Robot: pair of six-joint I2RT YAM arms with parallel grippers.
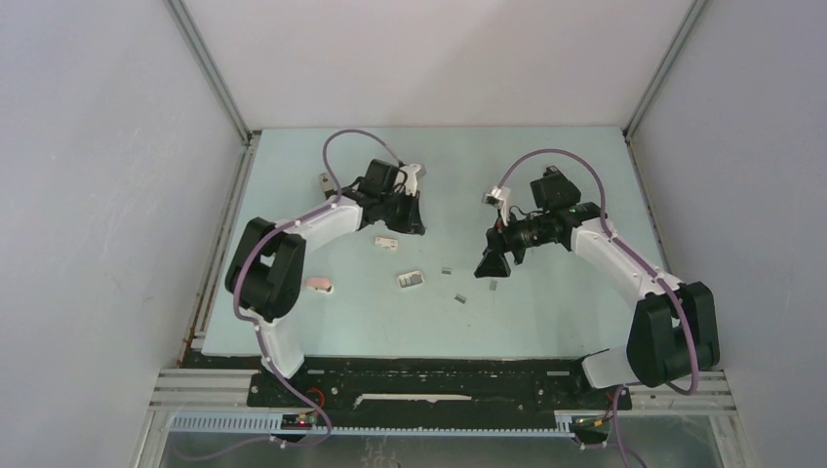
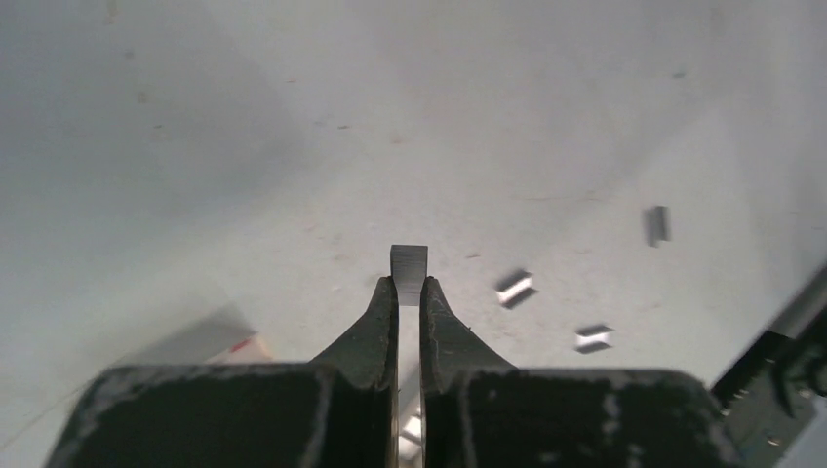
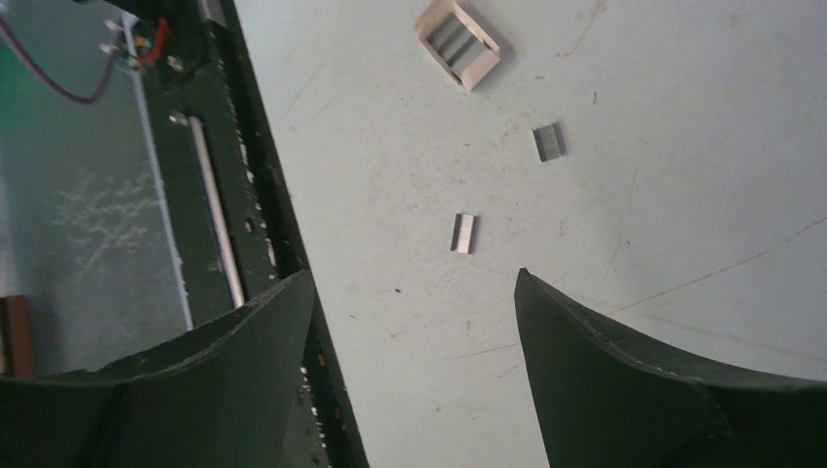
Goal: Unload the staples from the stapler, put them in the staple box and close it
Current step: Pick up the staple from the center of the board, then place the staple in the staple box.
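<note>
My left gripper (image 2: 410, 285) (image 1: 408, 216) is shut on a short grey strip of staples (image 2: 409, 261), whose end sticks out past the fingertips, above the table. Loose staples (image 2: 514, 289) lie on the table to its right; they also show in the top view (image 1: 459, 298) and in the right wrist view (image 3: 463, 234). My right gripper (image 3: 414, 278) (image 1: 491, 265) is open and empty, above the table near those staples. The stapler does not show clearly. A small grey object (image 1: 322, 181) behind the left arm is partly hidden.
A small open tray (image 1: 411, 280) (image 3: 456, 42) holding staple strips lies mid-table. A small white labelled box (image 1: 386, 242) lies near the left gripper. A pinkish object (image 1: 319, 284) lies by the left arm's elbow. The table's black front rail (image 3: 263, 205) runs along its near edge.
</note>
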